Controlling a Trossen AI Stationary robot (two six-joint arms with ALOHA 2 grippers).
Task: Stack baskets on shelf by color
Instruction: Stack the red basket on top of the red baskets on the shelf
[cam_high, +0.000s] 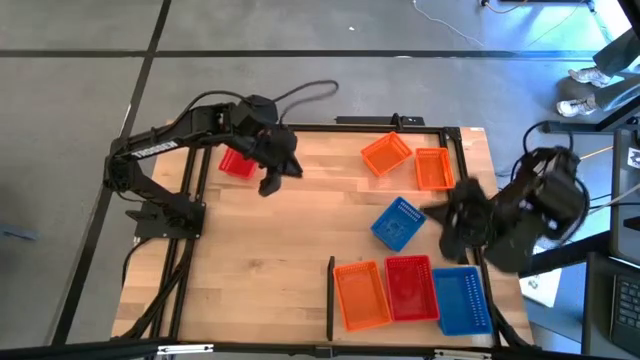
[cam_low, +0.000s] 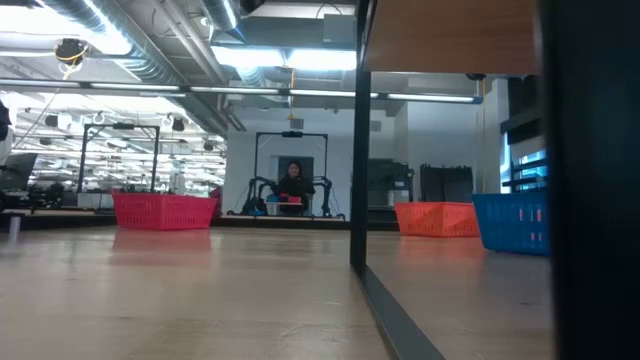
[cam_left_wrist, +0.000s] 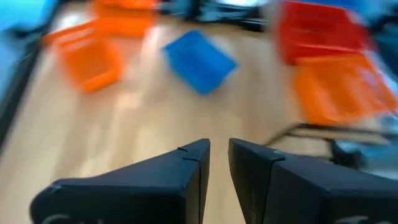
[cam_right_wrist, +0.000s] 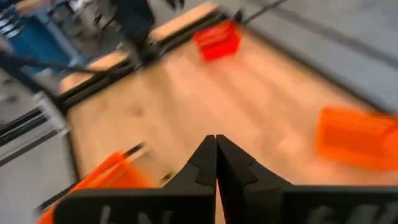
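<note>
Several baskets lie on the wooden shelf. At its near edge an orange basket, a red one and a blue one stand in a row, right of the black divider strip. Two orange baskets sit near the far edge, and a blue one sits askew mid-right. A red basket rests far left. My left gripper hovers just right of that red basket, slightly open and empty. My right gripper is right of the askew blue basket, shut and empty.
Black frame rails border the shelf. Bare wood stretches across the middle and near left. The low view shows the red basket, an orange one and a blue one, with a person far behind in the room.
</note>
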